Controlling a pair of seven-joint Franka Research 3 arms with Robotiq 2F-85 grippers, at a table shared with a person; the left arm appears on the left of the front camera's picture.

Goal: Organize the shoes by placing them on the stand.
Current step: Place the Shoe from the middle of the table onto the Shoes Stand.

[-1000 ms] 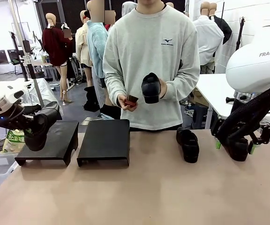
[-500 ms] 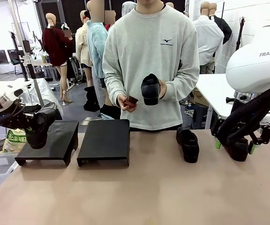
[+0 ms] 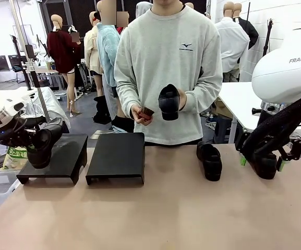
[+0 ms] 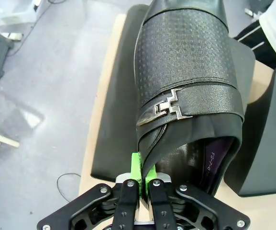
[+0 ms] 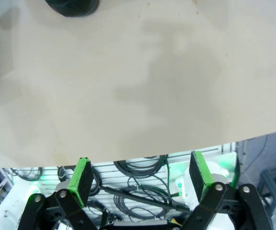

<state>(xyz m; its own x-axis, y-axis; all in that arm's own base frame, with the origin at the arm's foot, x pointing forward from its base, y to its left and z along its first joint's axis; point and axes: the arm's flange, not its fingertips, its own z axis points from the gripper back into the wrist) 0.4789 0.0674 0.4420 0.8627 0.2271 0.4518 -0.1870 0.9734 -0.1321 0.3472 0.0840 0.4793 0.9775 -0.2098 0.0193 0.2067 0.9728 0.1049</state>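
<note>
The glossy black buckled shoe [image 4: 185,81] hangs above the flat black left stand [image 3: 61,151]. Its long axis runs away from the left claw [image 4: 141,167], which is clenched on its heel rim. The toe end is cut off at the frame's top. The right claw [image 5: 140,175] gapes released over the tan bench [image 5: 128,96].

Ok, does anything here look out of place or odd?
Nothing is spilled or broken. Two shoes sit on the bare table, right of the stands rather than on one. The left gripper pinches another shoe only by the thin rim of its opening, over the left stand.
</note>
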